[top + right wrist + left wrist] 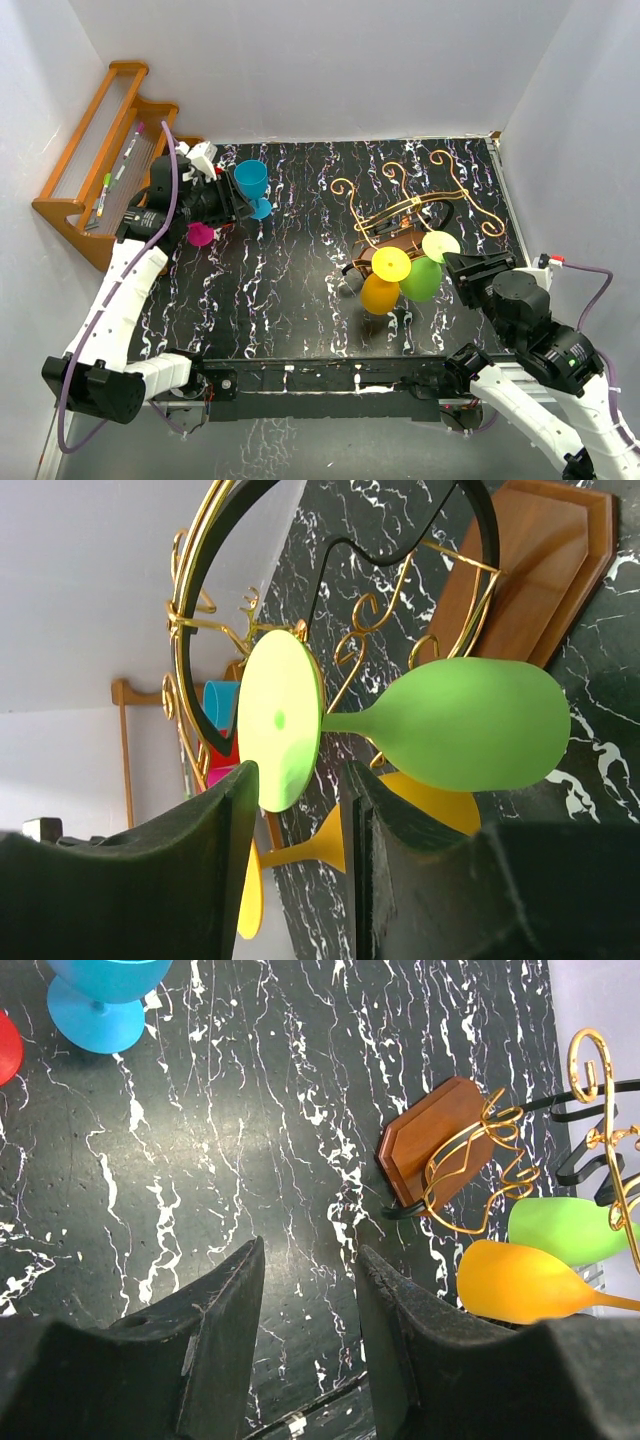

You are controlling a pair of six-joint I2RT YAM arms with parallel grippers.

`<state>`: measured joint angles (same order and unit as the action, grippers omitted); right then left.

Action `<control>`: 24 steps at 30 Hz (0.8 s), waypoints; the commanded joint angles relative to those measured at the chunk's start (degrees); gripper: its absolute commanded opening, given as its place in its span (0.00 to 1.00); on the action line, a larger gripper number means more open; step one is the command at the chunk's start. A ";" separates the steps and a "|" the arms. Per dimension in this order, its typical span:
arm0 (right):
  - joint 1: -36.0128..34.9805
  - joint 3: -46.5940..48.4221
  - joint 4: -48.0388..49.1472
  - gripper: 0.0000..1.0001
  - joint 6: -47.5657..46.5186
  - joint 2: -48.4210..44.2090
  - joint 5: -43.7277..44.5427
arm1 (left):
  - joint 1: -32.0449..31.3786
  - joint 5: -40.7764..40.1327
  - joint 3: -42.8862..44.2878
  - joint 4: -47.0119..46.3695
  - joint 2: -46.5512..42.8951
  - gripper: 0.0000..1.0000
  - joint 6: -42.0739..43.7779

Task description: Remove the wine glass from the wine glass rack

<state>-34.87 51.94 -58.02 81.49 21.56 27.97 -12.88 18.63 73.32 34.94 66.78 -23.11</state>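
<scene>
Gold wire with curly scroll ends, fixed to a dark brown shaped wooden base, forms the wine glass rack (408, 238) (440, 1135) (540, 560). It stands on the black, white-veined marble-pattern table (290, 290), towards the right arm's side.

A green plastic wine glass (424, 280) (560, 1230) (460, 725) hangs from the rack's near side, bowl down, with its pale round foot on top. An orange plastic wine glass (380, 293) (510, 1280) (430, 805) hangs the same way just beside it, on the side towards the left arm, and the two bowls look to be touching.

The right gripper (452, 263) (300, 770) sits close against the rack's near right side. Its jaws are parted around the edge of the green wine glass's foot. A gap shows between the foot and one finger, so nothing is clamped.

The left gripper (238, 207) (308, 1252) is well away from the rack on its left. Its jaws are apart, with only bare table between them.

Near that gripper, also well away from the rack, a blue plastic wine glass (250, 180) (105, 1000) and a pink plastic wine glass (200, 234) are on the table. Farther from the rack still, an orange-brown stepped wooden shelf (90, 170) holding pens stands against the left wall.
</scene>
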 commanded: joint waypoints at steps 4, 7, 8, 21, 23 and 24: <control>-0.41 0.02 3.46 0.38 1.13 2.13 5.71 | -0.17 1.49 -1.60 -1.71 0.10 0.40 0.62; -0.46 0.02 3.66 0.32 1.09 2.57 6.37 | -0.20 1.67 -1.85 -1.87 0.38 0.40 0.64; -0.44 -0.14 3.90 0.28 1.04 2.47 6.62 | -0.15 1.67 -2.09 -1.83 0.37 0.40 0.62; -0.43 0.67 4.24 0.08 1.21 -1.06 7.45 | -0.20 1.85 -2.87 -2.37 0.04 0.40 0.07; -0.38 0.28 5.16 0.08 1.50 -2.04 7.91 | -0.17 2.01 -2.88 -2.41 -0.06 0.40 -0.21; -0.44 -0.03 6.06 0.08 1.36 -2.79 7.97 | -0.13 2.02 -2.79 -2.34 -0.17 0.40 -0.26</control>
<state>-34.87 51.59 -55.70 82.28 21.04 33.21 -12.88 19.16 70.37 33.26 67.48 -23.18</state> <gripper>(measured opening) 0.085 0.402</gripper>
